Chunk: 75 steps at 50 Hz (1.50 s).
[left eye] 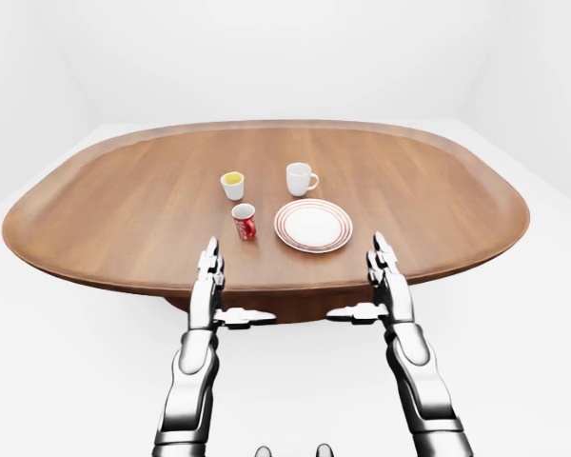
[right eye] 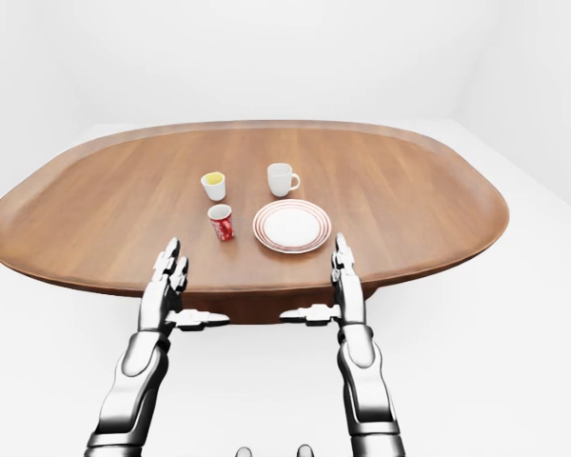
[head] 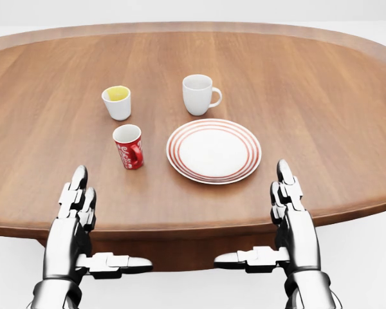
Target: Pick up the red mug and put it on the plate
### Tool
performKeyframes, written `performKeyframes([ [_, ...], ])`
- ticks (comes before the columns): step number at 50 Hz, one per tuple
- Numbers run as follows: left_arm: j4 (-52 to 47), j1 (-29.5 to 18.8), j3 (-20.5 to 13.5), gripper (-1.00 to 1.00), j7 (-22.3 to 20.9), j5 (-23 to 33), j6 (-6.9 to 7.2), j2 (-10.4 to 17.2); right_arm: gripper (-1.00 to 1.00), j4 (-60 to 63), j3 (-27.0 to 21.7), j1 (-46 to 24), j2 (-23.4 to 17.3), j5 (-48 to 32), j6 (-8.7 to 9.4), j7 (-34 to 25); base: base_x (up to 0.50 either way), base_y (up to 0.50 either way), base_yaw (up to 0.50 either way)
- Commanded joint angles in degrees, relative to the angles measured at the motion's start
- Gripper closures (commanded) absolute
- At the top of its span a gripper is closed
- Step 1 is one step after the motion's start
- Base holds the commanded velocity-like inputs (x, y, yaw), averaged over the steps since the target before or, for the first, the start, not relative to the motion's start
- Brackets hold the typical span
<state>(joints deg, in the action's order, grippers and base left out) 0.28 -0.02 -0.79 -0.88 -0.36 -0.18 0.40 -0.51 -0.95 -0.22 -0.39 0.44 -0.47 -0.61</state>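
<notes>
The red mug [head: 128,147] stands upright on the wooden table [head: 321,96], handle toward the view's right. Just right of it lies a white plate [head: 213,150] with red rings, nothing on it. My left hand [head: 96,228] hovers at the table's near edge, below and left of the mug, fingers straight and open, thumb pointing inward. My right hand [head: 270,222] mirrors it below the plate's right side, also open and holding nothing. Neither hand touches anything.
A plain white mug [head: 199,94] stands above the plate in the head view. A small white cup with yellow inside [head: 118,102] stands above the red mug. The oval table [left eye: 95,209] is wide; white floor and walls surround it.
</notes>
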Motion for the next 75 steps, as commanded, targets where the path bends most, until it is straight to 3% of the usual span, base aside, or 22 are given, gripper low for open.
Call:
performKeyframes([
  [1,0.5,0.0,-1.2,-1.00,-1.4,-0.6,-0.27,0.6,-1.00,-0.4,-1.3,-0.4,-0.6,1.1,-0.48,-1.0,0.00,0.00,0.00],
  [6,0.6,0.0,-1.1,-1.00,-1.4,-0.4,-0.36,0.6,-1.00,-1.7,-1.3,-0.7,-0.7,0.9,-1.31,-1.0,0.00,0.00,0.00],
  [32,1.0,-0.2,-1.3,-1.00,-1.4,-0.4,-0.55,0.7,-1.00,-2.1,-1.4,-1.1,-0.9,-0.6,-0.40,0.2,0.00,0.00,0.00],
  [57,0.5,0.1,-1.2,-1.00,-1.4,-0.3,-0.44,0.7,-1.00,-2.4,-1.5,-1.2,-0.8,-0.7,-0.72,0.4,0.00,0.43,0.00],
  [71,1.5,-0.4,-1.6,-1.00,-1.5,-0.5,-0.81,0.8,-1.00,-3.9,-2.0,-1.8,-1.2,0.2,-1.41,0.4,0.00,0.00,0.00],
  [75,0.9,-0.7,-2.1,-1.00,-1.6,-0.8,-0.23,1.2,-1.00,-2.5,-3.8,-1.8,-2.2,0.6,-0.31,0.4,0.00,0.00,0.00],
])
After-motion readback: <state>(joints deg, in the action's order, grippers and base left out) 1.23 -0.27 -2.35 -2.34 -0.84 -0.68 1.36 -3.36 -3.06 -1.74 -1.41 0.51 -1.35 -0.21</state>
